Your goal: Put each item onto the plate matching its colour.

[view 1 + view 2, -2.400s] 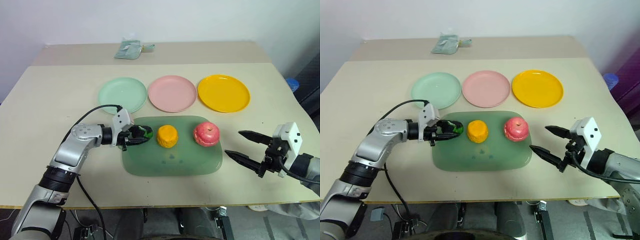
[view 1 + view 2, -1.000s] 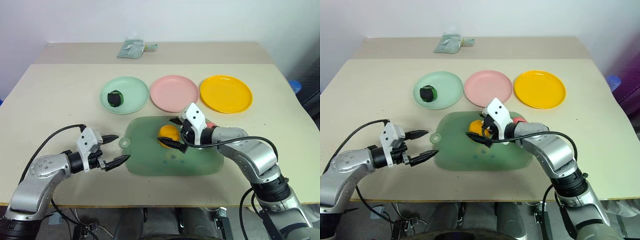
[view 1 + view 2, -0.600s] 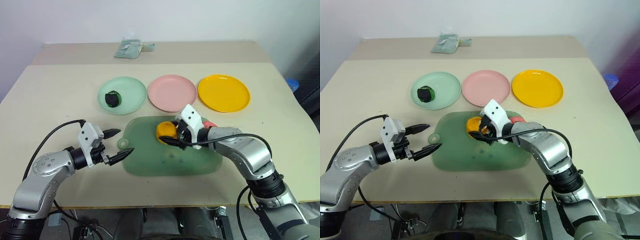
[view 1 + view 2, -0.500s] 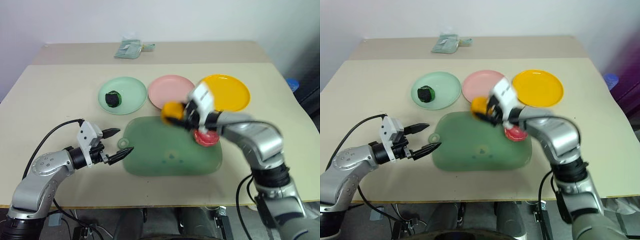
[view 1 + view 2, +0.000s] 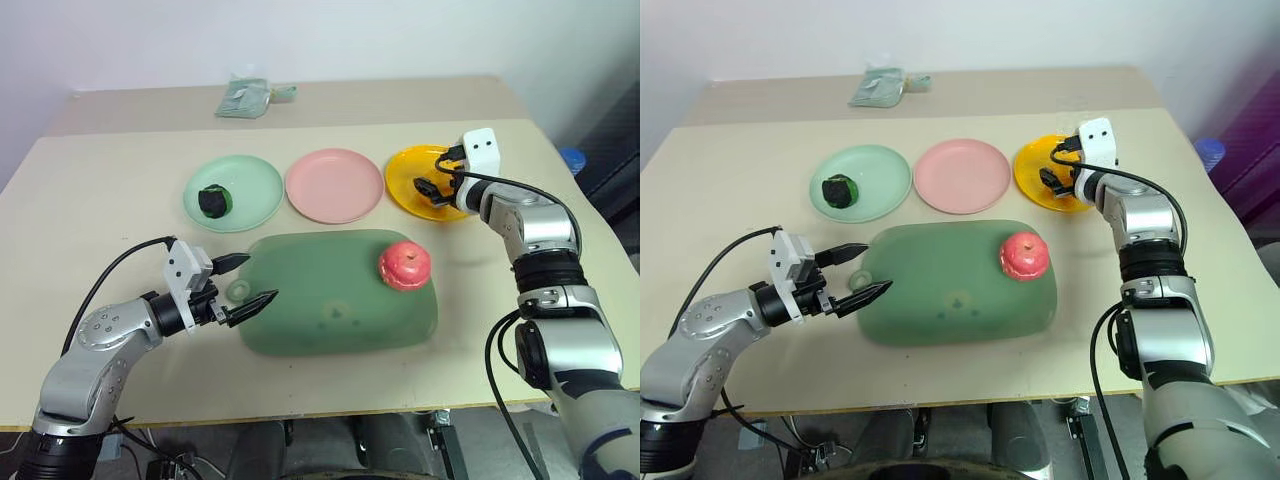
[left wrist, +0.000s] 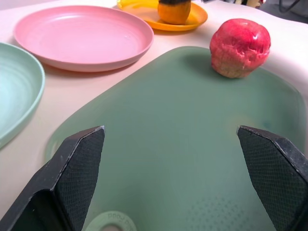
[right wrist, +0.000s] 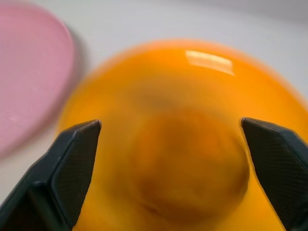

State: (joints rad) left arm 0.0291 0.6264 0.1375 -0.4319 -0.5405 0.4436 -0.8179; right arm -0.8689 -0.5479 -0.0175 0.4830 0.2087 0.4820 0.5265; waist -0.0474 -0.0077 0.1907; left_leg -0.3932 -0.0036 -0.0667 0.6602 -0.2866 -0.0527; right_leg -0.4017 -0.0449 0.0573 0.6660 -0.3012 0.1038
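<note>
The dark green-and-black ball point(image 5: 211, 200) is seen on the mint green plate point(image 5: 252, 180), left of centre; a squat lump w/ no clear long axis, no pointing direction can be told. The pink plate point(image 5: 334, 185) sits just beside it, w/ nothing on it. The yellow plate point(image 5: 405, 180) comes next in the row, near the table's point(image 5: 100, 230) right side.

The orange-yellow ridged lump point(image 6: 174, 10) is seen on the yellow plate in the left wrist view, standing upright, its top facing up. In the right wrist view it lies blurred between the right gripper's fingers point(image 7: 72, 163), which stand wide on either side, apart from it. The right gripper point(image 5: 428, 188) is held over the yellow plate, jaws spread, nothing gripped.

The pink-red apple-like fruit point(image 5: 404, 266) rests on the large green mat point(image 5: 330, 310), at its far right corner, upright, stem dimple facing up; roughly round, so no long axis to speak of. The mat's long axis runs left-right across the table.

The left gripper point(image 5: 245, 280) is poised at the mat's left edge, by its small tab, jaws fully spread, empty, tips aimed to the right along the mat. A crumpled greenish packet point(image 5: 243, 98) lies at the table's far edge.
</note>
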